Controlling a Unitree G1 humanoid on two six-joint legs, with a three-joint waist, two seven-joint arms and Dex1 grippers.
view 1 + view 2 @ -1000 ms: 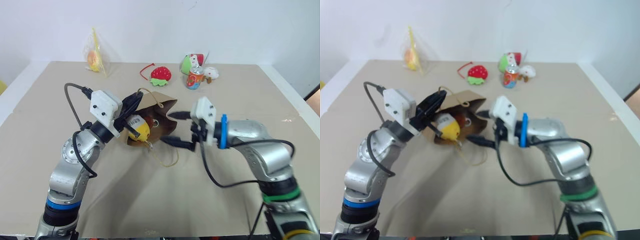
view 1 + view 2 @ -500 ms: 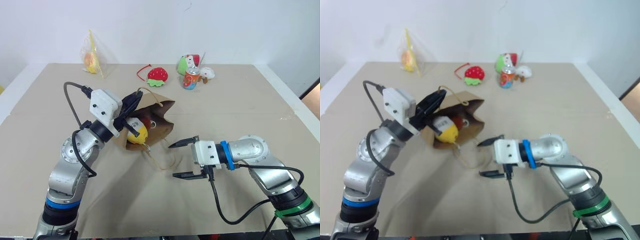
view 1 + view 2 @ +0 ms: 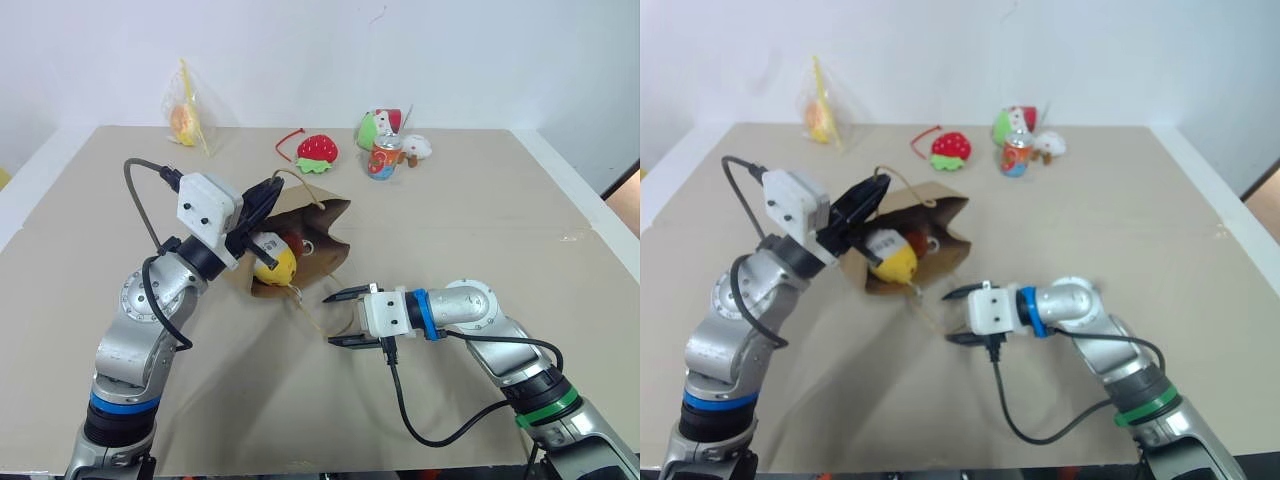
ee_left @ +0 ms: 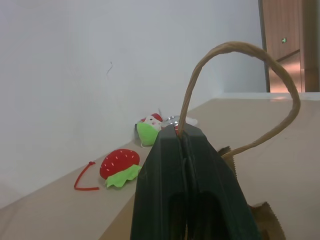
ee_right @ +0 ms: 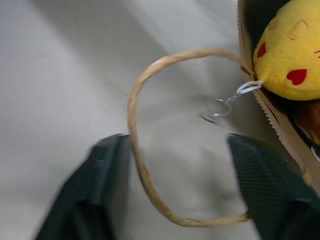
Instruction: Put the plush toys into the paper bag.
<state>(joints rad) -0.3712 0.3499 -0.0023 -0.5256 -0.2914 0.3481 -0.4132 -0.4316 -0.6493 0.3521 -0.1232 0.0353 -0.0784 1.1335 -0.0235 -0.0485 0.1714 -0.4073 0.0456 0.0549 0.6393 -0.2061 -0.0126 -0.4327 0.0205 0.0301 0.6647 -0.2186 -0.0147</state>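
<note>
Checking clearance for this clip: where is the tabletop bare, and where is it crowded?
Bare: the right side past the can and the near edge. Crowded: around the bag mouth, where both grippers work.

Brown kraft paper bag with tan cord handles, yellow plush toy with red marks, red strawberry with green leaves, beige table, black gripper fingers.

Paper bag: brown kraft, lying tilted on the table, mouth raised by one cord handle, other handle loose on the table. Yellow plush toy: round, red marks, in the mouth. Brown plush toy: inside, behind it.
</note>
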